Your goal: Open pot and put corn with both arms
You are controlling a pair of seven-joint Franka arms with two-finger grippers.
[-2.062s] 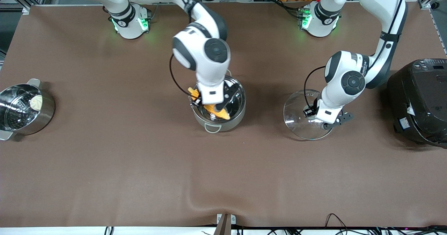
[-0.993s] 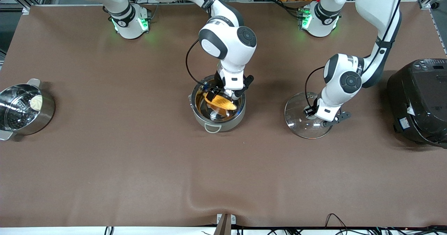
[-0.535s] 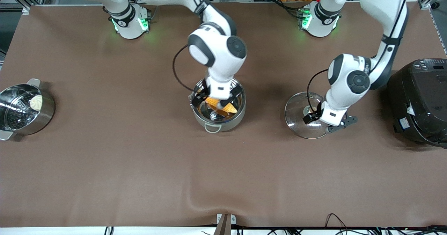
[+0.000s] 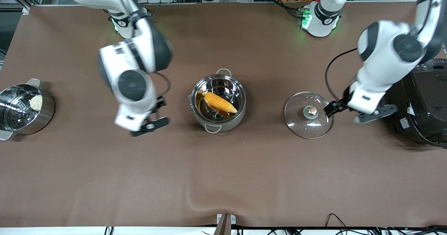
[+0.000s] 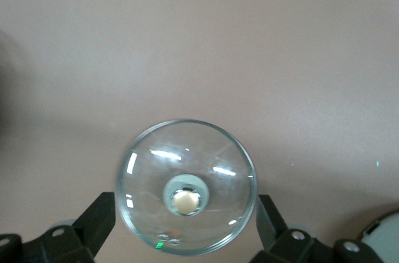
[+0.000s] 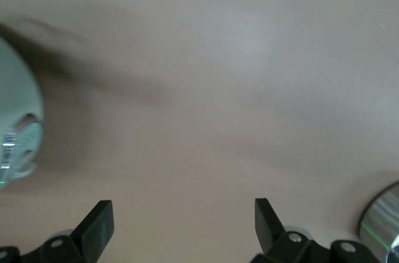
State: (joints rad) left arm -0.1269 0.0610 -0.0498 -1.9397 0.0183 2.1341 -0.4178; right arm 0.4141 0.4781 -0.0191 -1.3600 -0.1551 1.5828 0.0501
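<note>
The steel pot (image 4: pixel 231 123) stands open at the table's middle. The corn (image 4: pixel 219 101) lies inside it, free of any gripper. The glass lid (image 4: pixel 297 121) with its copper knob (image 4: pixel 312 110) lies flat on the table beside the pot, toward the left arm's end. My left gripper (image 4: pixel 353 110) is open and empty, up in the air by the lid's edge next to the rice cooker. The left wrist view shows the lid (image 5: pixel 149 176) between the wide-open fingers (image 5: pixel 96 216). My right gripper (image 4: pixel 155 115) is open and empty over bare table beside the pot; its fingers (image 6: pixel 98 216) frame bare cloth.
A steamer pot with a white bun (image 4: pixel 24 109) stands at the right arm's end. A big black rice cooker (image 4: pixel 419 102) stands at the left arm's end, close to the left gripper. The pot's rim (image 6: pixel 383 219) shows at the edge of the right wrist view.
The right gripper let go of the corn in the pot, rose and swung toward the right arm's end. The left gripper let go of the lid's knob and rose toward the rice cooker.
</note>
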